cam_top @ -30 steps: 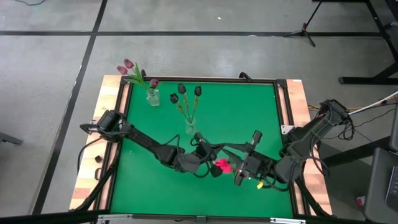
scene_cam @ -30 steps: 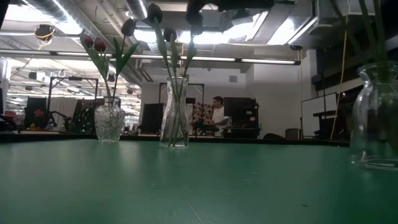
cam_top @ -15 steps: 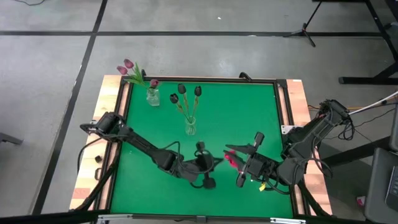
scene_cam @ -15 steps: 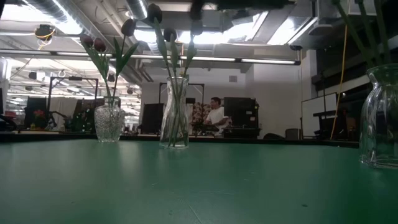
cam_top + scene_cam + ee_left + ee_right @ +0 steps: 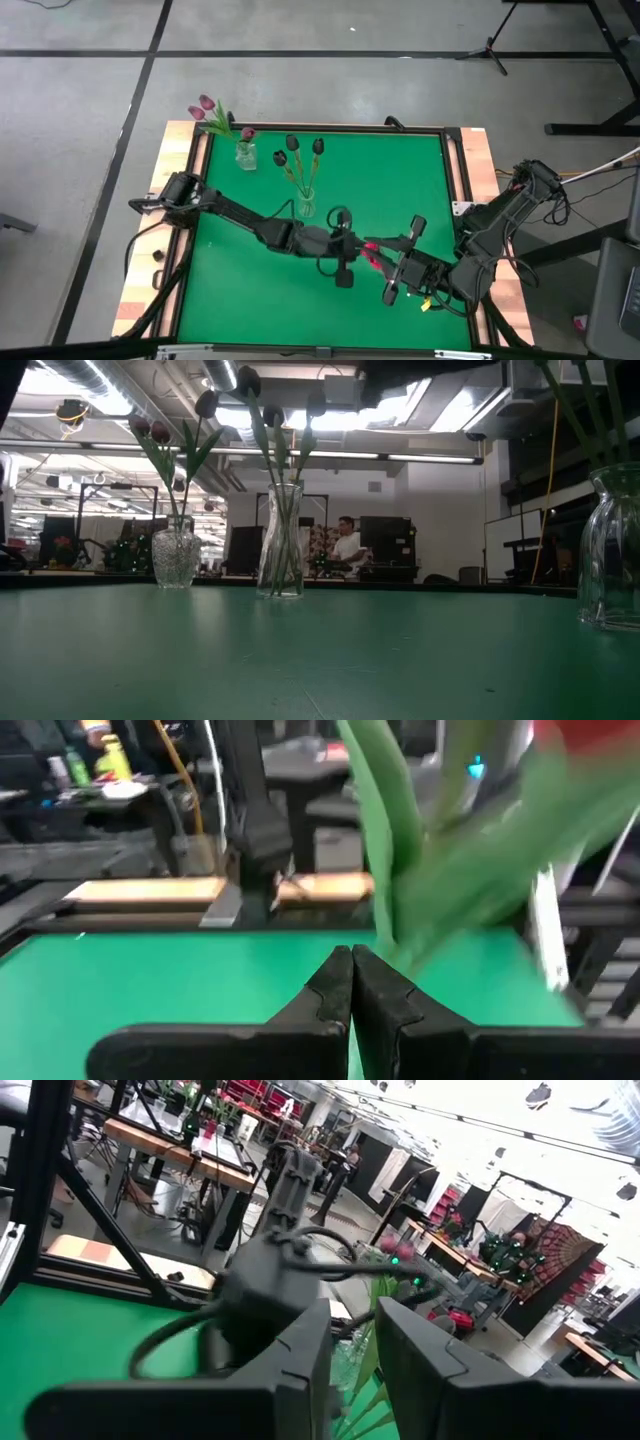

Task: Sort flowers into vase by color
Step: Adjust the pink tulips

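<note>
Pink-red flowers [image 5: 372, 256] stand with their green stems [image 5: 585, 410] in a clear vase [image 5: 610, 550] on the green table near its right front. My right gripper [image 5: 388, 262] comes at them level from the right, fingers nearly shut. My left gripper [image 5: 356, 252] is shut and points level at the stems [image 5: 400, 850] from the left. Mauve flowers [image 5: 207, 108] stand in a cut-glass vase [image 5: 175, 560]. Dark maroon flowers [image 5: 297, 150] stand in a tall vase [image 5: 280, 545]. My left gripper's shut fingertips [image 5: 340, 965] stand right at the green stems and leaves; I cannot tell whether they touch. My right gripper holds nothing between its two fingers, coming level from the right. The stems stay upright in the vase.
The two filled vases stand at the far left part of the table. Wooden rails [image 5: 195, 160] and a dark frame edge the green mat [image 5: 400, 170]. Beyond the far edge a person [image 5: 348, 545] sits in the room.
My left gripper swung toward the near edge, away from the pink-red flowers, then came back to them toward the right, rolling its wrist and staying shut. The flower heads and their vase shifted a little toward the right.
</note>
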`<state>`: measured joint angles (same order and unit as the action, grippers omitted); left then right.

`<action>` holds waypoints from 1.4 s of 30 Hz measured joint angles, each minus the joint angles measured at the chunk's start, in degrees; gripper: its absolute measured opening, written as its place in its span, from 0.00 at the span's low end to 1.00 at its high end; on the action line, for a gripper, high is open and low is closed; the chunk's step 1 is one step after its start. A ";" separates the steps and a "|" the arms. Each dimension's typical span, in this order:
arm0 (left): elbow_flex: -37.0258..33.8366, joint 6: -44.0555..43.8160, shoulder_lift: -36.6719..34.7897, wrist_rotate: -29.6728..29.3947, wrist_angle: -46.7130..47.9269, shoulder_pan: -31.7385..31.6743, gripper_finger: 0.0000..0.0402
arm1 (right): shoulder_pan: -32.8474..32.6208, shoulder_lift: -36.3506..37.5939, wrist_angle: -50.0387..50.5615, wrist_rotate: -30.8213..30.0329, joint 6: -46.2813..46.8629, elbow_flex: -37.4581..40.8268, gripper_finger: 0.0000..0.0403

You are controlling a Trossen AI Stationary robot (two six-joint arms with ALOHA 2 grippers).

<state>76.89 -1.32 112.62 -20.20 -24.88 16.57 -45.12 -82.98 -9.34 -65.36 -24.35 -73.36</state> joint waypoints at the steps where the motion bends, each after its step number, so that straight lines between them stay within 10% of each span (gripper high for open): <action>1: -0.01 -0.95 0.00 1.87 -1.50 -0.49 0.00 | 0.09 0.00 0.00 -0.01 -0.04 0.00 0.21; 11: 0.01 -2.82 0.00 7.72 -10.45 -0.34 0.00 | 0.13 0.00 0.03 -1.51 -0.97 0.02 0.21; 19: 0.03 -1.34 0.00 -4.57 -5.06 -1.43 0.00 | 0.09 0.00 0.03 -1.18 0.19 0.02 0.21; 34: 0.05 -1.62 0.00 -11.65 3.76 -2.68 0.00 | 4.58 -0.04 7.30 21.36 17.42 0.06 0.21; 42: 0.05 -6.40 0.00 -11.61 12.57 -2.47 0.00 | 4.98 -0.04 17.26 21.10 20.98 -2.33 0.21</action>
<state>76.95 -7.72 112.62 -31.81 -12.32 14.10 -40.14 -83.02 7.92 -44.26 -3.37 -75.69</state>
